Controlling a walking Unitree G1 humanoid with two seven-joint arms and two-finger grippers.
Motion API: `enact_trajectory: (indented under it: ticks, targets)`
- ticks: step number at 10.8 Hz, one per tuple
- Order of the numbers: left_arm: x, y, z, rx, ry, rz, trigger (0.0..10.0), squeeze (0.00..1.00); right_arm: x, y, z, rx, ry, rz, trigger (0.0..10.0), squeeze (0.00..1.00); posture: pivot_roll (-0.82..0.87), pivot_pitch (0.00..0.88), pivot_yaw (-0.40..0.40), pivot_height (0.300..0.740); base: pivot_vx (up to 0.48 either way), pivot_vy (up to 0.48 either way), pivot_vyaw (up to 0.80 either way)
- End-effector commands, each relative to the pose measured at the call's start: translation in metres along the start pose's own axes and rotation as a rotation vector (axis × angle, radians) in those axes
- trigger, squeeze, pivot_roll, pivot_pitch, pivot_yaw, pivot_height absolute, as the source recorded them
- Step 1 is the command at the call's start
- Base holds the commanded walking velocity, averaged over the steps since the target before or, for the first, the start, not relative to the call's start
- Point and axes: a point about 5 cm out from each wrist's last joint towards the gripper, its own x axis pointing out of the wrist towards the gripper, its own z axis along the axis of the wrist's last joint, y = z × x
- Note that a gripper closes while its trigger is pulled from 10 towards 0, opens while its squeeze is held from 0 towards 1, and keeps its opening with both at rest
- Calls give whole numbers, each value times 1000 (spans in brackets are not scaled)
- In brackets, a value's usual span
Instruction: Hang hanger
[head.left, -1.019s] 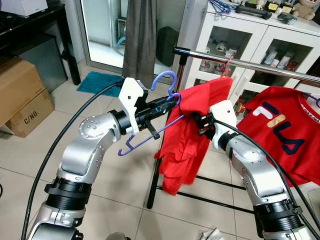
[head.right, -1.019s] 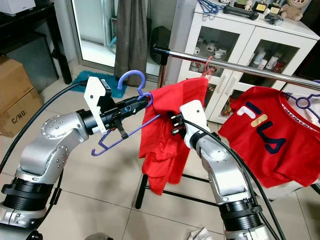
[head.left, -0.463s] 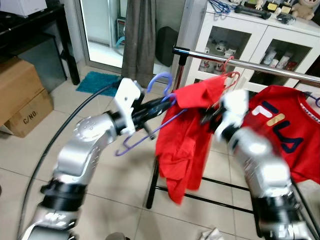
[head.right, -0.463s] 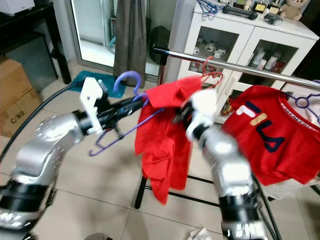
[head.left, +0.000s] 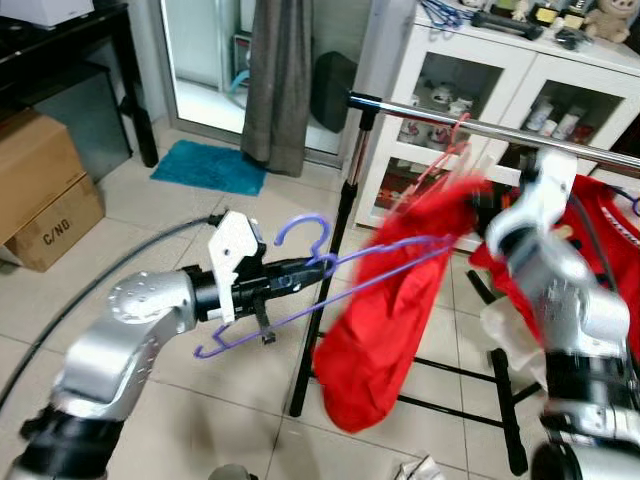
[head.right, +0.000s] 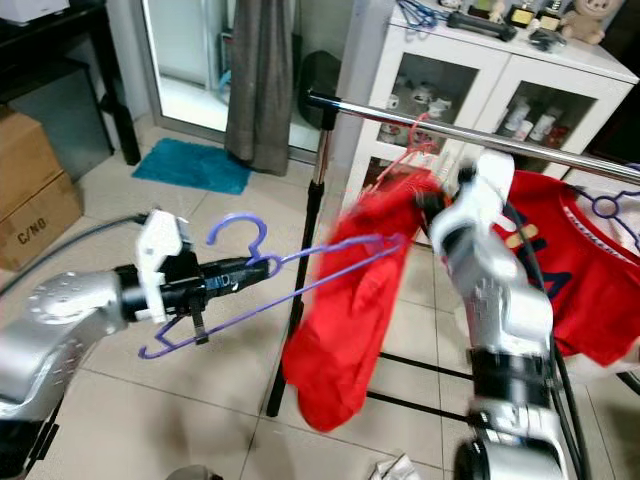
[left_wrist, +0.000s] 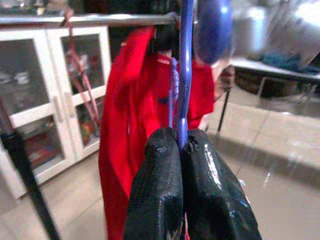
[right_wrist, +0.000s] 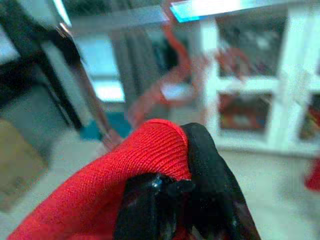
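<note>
The purple hanger (head.left: 330, 285) is thin, with its far end in front of the red shirt (head.left: 395, 320), below the rail (head.left: 480, 125). The left end effector (head.left: 290, 275) is closed on its neck. The right end effector (right_wrist: 175, 200) pinches the shirt. I judge the shirt has come off the hanger.

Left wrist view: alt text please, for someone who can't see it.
The left gripper is shut on a purple hanger, with a red shirt hanging just beyond it. Behind are a metal rail and a white glass-door cabinet.
</note>
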Motion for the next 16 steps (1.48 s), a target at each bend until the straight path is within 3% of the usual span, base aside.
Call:
enact_trajectory:
  ticks: [1,2,3,4,5,6,7,8,10,11,12,13,14,16]
  targets:
    - [-8,-6,5,-9,-6,13,0,0,-10,-17,-8,-27,33,-73,0,0,118,0,-111,740,0,0,0]
    - [-18,-8,5,-12,-3,97,0,0,-24,-17,-18,0,58,-72,0,0,99,0,-81,740,0,0,0]
    - [-22,-2,-1,-17,15,244,10000,0,-33,-16,-21,18,57,-81,7294,0,91,9,-54,740,0,0,0]
    - [-24,8,-18,-41,95,459,10000,0,-45,-8,-26,24,53,-57,10000,0,80,22,-36,740,0,0,0]
    - [-25,9,-34,-163,41,681,10000,0,-66,7,-22,-27,-21,-32,10000,0,80,39,-24,740,0,0,0]
    - [-24,7,-35,-178,-30,770,10000,0,-75,15,-18,-42,-50,-25,10000,0,78,47,-23,740,0,0,-800]
    - [-25,6,-36,-175,-76,956,10000,0,-83,25,-12,-32,-83,-6,10000,0,71,61,-25,740,0,0,-800]
    - [-20,0,-35,-156,-111,1003,10000,0,-89,37,-10,-18,-96,7,10000,0,58,70,-27,740,0,0,-800]
    - [-8,-8,-37,-226,-143,1016,10000,0,-101,47,-20,19,-79,2,10000,0,51,57,-12,740,0,0,-800]
    - [0,-13,-44,-339,-204,957,10000,0,-106,44,-21,24,-74,-11,10000,0,47,35,-3,740,0,0,-800]
    - [-2,-9,-54,-406,-219,1002,10000,0,-104,41,-22,23,-79,-53,10000,0,55,23,5,740,0,0,-800]
    - [-1,-11,-60,-424,-173,1005,10000,0,-105,38,-23,23,-79,-74,10000,0,47,29,23,740,0,0,-800]
    - [5,-16,-72,-396,-11,952,10000,0,-109,38,-30,20,-64,-100,10000,0,33,36,43,740,0,0,-800]
    - [9,-12,-61,-341,-102,876,10000,0,-122,38,-31,27,-67,-138,10000,0,-4,71,98,740,0,0,-800]
